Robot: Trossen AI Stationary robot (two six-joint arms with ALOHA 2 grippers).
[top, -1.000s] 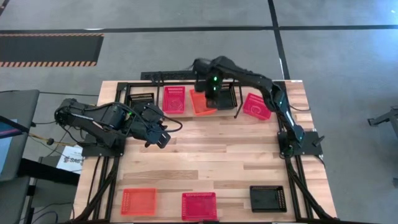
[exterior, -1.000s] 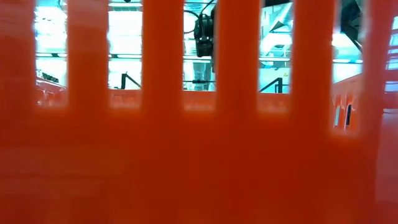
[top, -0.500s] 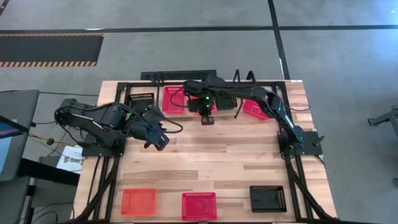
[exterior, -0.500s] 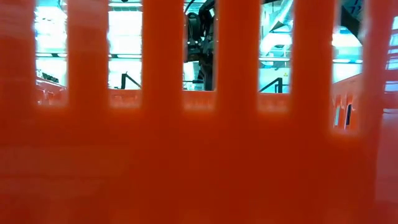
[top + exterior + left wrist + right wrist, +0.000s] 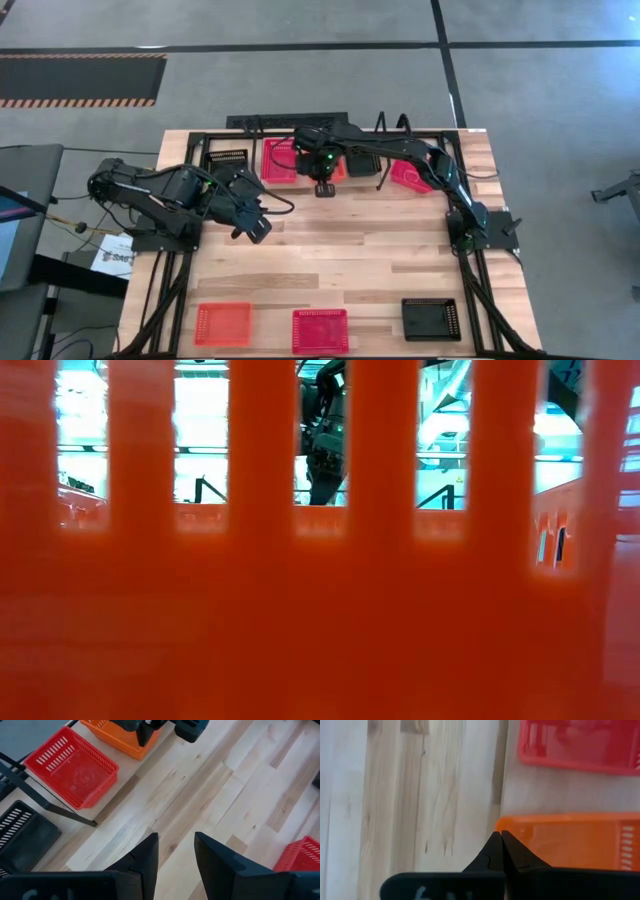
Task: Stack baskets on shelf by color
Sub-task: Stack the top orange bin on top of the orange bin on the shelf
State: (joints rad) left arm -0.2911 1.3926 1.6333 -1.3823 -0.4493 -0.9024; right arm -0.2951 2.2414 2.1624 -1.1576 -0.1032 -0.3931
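Baskets are partly placed on the shelf (image 5: 250,178); three remain opposite (right fingers (image 5: 500,851) shut, empty, at the orange basket's edge, left fingers (image 5: 150,855) parted, empty).

Light over my table (image 5: 330,250) is even and bright, shadows soft and short. At table height, an orange basket wall (image 5: 320,620) sits against the lens, a blurred glowing mass; the room through its slots glares white-blue. My right wrist view is soft, my left wrist view sharper.
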